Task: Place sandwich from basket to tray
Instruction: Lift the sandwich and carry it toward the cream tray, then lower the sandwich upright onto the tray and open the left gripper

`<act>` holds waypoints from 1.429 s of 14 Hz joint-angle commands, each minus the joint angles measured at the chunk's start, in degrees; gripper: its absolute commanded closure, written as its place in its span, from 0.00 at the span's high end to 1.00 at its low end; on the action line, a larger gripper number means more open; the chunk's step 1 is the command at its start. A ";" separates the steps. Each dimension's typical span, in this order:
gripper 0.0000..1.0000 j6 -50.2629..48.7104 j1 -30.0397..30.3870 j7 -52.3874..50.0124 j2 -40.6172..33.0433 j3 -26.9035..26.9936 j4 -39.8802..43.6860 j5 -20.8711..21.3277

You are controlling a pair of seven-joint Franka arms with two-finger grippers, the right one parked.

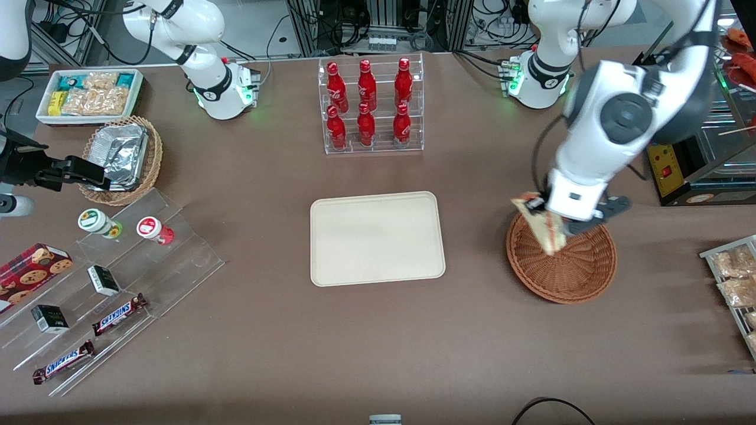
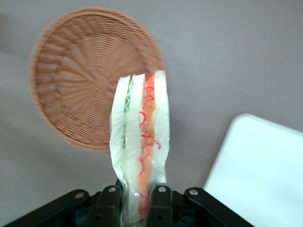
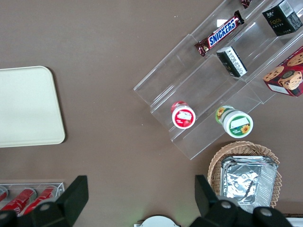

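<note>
**Lifting the Sandwich Clear of the Basket**

Carrying the wrapped sandwich by one end, the left gripper hung above the reddish-brown wicker basket, jaws clamped on it. Held that high, the wedge could likely travel to the empty cream tray without snagging the rim.

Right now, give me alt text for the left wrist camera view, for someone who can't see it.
The tool grips a wrapped sandwich by one end, lifted above the brown table. A round reddish-brown wicker basket lies empty below it, and a corner of the cream tray shows beside it.
</note>
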 commanded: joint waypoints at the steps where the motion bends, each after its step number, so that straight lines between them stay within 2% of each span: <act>1: 0.00 -1.20 -5.68 -1.98 2.62 -1.17 2.99 -0.07; 3: 0.00 -0.41 -10.25 -3.39 5.07 -2.14 3.86 0.10; 7: 0.00 1.27 -18.43 -7.25 16.74 -2.14 13.78 0.89; 10: 0.00 3.62 -23.71 -10.15 25.45 -2.05 19.58 4.92; 14: 0.00 11.88 -26.35 -12.36 31.97 -1.97 21.01 6.51; 16: 0.00 13.30 -27.59 -13.41 34.17 -1.79 21.10 9.67; 20: 0.00 14.19 -28.37 -13.24 37.07 -1.70 22.77 10.73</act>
